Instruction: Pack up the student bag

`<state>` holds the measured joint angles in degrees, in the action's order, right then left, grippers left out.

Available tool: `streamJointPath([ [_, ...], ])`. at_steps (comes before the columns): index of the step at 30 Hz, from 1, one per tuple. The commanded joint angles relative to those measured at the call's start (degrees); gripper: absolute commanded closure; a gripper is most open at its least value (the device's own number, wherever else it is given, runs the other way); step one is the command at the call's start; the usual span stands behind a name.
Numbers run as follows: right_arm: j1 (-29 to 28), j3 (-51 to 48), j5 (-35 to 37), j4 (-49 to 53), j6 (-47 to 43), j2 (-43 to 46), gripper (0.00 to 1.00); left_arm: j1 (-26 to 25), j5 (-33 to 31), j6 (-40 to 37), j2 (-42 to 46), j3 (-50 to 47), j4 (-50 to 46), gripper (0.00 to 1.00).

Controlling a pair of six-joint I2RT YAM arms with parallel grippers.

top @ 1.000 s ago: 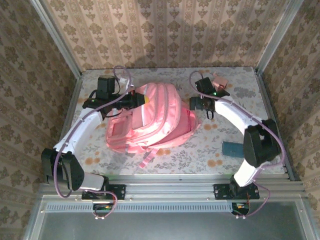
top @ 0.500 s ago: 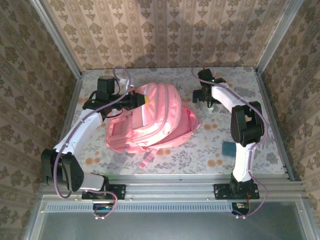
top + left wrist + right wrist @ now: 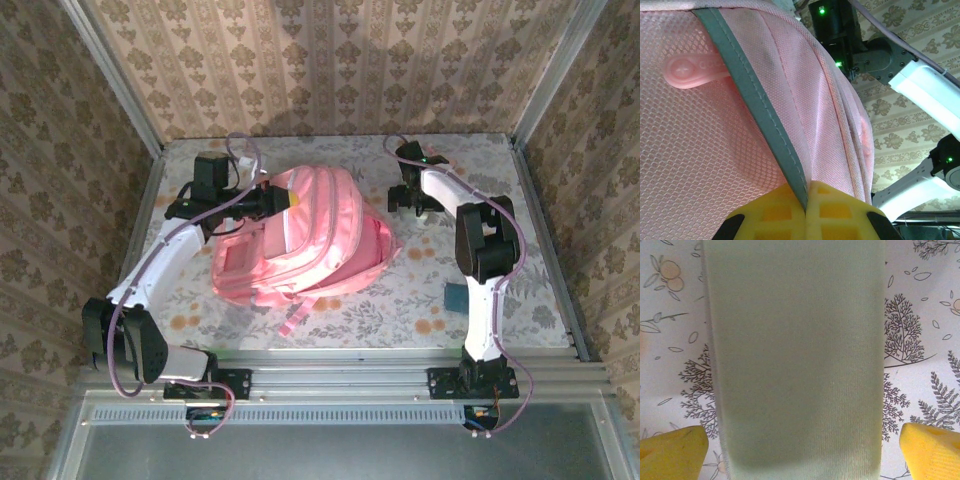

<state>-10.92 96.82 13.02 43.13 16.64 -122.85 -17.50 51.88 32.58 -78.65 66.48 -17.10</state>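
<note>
Backpack and left arm have held their places over the last second. The large pink fabric student bag [image 3: 300,245] lies flat in the middle of the floral-patterned desk [image 3: 400,300] with its top toward the far wall, and your left gripper [image 3: 278,200] sits at its far-left top edge. From the left wrist, the yellow fingers [image 3: 770,215] of the left gripper [image 3: 806,197] are pressed together on the grey edging strip [image 3: 760,115] that crosses the pink mesh, beside a pink rubber zip pull [image 3: 695,70]. You are pinching the bag's rim and nothing else. What has moved is your right arm. Its elbow has swung in from the right side of the desk and now stands folded over the middle right, while the right gripper [image 3: 412,200] has settled low, just beside the bag's far-right shoulder. Its wrist camera shows the yellow fingers [image 3: 670,452] wide apart, one on each side of a pale green flat rectangular item [image 3: 795,355] lying on the desk [image 3: 920,315]. They do not appear to touch it yet. That reads as a pick lined up but not closed, so the packing seems to have this item still outside. As for the bag as a container, you cannot see into any compartment, nor tell whether the zip by your left fingers is open. A dark teal flat item [image 3: 455,296] also lies on the desk, well apart from the bag and partly behind the right arm.
</note>
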Motion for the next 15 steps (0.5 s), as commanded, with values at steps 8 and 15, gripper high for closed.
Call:
streamJointPath([
  [8, 0.4, 1.7, -3.5, 1.5, 0.8, -1.4, 0.19, 1.0, 5.4, 0.3, 2.6, 1.3, 4.3, 1.0],
  [15, -0.4, -3.0, -3.2, -1.8, 2.6, 8.1, 0.31, 1.8, 5.2, -2.1, 3.0, 3.9, 0.6, 1.0],
])
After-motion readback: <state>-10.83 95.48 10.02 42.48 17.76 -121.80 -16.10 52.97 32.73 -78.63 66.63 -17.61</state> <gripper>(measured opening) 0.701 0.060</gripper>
